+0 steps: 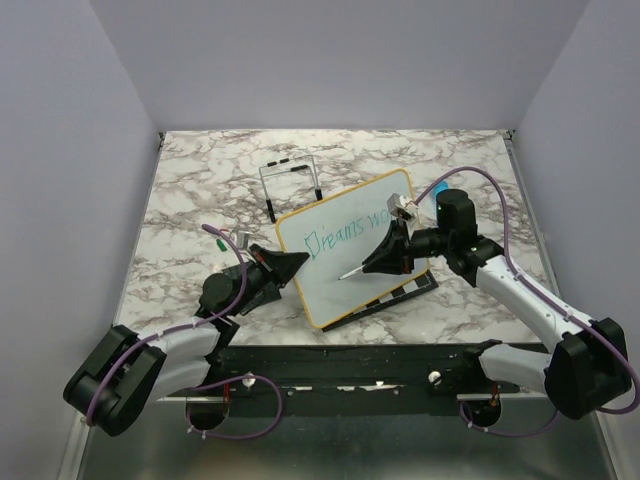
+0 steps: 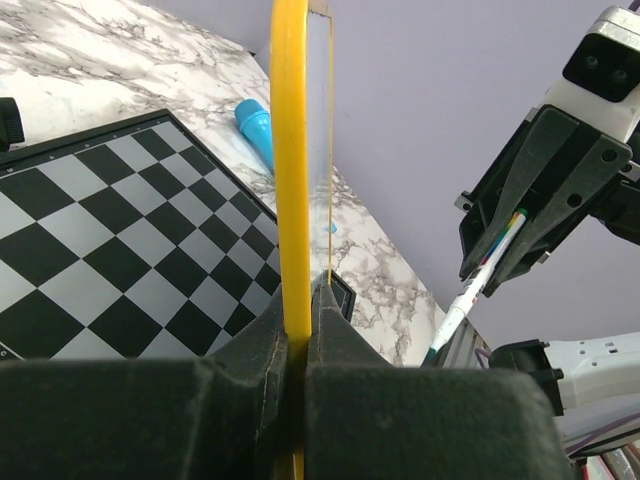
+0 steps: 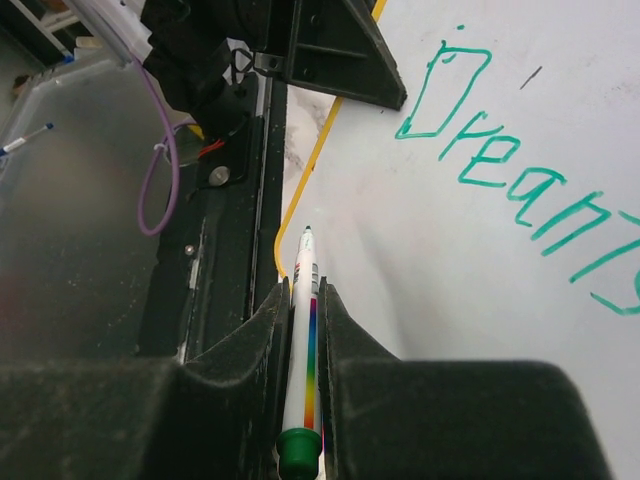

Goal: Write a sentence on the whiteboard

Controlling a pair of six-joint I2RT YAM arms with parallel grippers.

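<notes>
Pinching the whiteboard (image 1: 330, 288) by its yellow edge, my left pincer (image 1: 292, 262) props it tilted over the chessboard (image 2: 120, 250). It looks stiff, light and slick, so grip the frame. My right pincer (image 1: 383, 258) clamps the marker (image 1: 352, 271) near the sentence (image 1: 350, 235).

Both arms (image 1: 525, 300) are white with bulky black joints (image 1: 585, 375), black wedge-shaped pincers (image 1: 300, 262) (image 1: 368, 268) and looping purple cables (image 1: 472, 169).

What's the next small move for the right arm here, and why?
Probably ease the marker tip onto the whiteboard below the "D" to start a second line. The right gripper holds the marker, tip poised under "Dreams" near the board's left edge; the first line already runs toward the right edge. The left gripper clamps the frame.
</notes>
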